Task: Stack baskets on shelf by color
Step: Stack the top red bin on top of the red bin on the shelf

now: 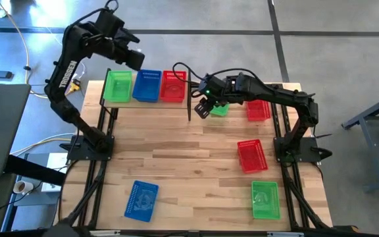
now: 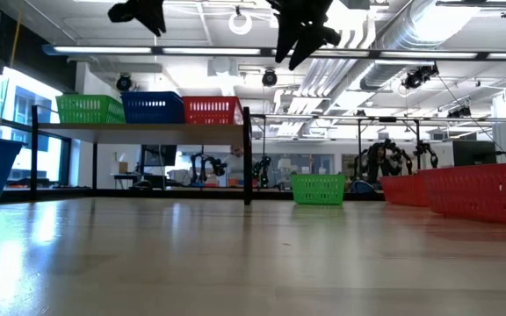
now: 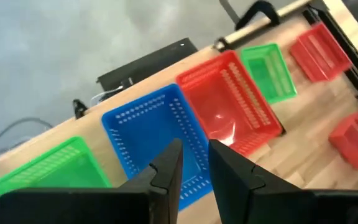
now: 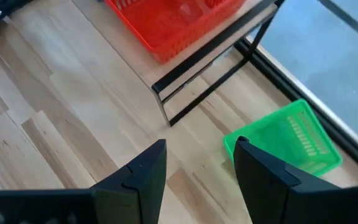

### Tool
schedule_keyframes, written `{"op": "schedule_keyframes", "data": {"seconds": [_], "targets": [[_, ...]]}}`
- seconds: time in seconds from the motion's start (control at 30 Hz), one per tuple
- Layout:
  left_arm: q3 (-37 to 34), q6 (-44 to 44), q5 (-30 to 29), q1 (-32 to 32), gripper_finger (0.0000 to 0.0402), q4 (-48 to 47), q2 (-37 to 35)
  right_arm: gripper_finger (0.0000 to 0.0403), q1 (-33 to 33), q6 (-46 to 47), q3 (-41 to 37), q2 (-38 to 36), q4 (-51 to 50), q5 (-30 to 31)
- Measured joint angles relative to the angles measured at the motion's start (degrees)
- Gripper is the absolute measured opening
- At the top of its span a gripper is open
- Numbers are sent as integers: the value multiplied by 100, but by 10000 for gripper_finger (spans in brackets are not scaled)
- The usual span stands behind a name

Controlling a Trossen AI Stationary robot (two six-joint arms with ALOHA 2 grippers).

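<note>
The shelf (image 1: 188, 84) stands at the table's far left. Side by side on it sit a green basket (image 1: 118, 86), a blue basket (image 1: 147, 85) and a red basket (image 1: 173, 85). My left gripper (image 3: 194, 149) hangs high above the blue basket (image 3: 148, 130), slanting down. Its fingers stand a little apart with nothing between them. My right gripper (image 4: 201, 149) is open and empty above the table, just right of the shelf's leg (image 4: 166, 112). Another green basket (image 4: 291, 140) rests on its bottom on the table, close beside this gripper on its right.
More baskets lie loose on the table. A red one (image 1: 258, 108) is at the far right and another red one (image 1: 252, 156) at the mid right. A green one (image 1: 265, 199) is near the front right, a blue one (image 1: 141, 199) near the front left. The table's middle is bare wood.
</note>
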Motion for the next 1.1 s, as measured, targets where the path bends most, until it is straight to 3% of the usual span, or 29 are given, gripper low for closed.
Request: {"op": "schedule_keyframes", "data": {"seconds": [0.27,0.6,0.9,1.1], "targets": [[-248,100,-184,-783,53,89,-219,172,6,992,-11,-2,-829,-151],[-2047,-59,-576,-1496,44,1378,-1216,172,217,2155,-860,-67,-1091,-221],[-3576,-120,-559,-1632,44,2207,-1968,172,232,2670,-951,-70,-1210,-239],[-4106,-109,-557,-1632,44,2438,-2308,172,220,2991,-951,-70,-2093,191]]}}
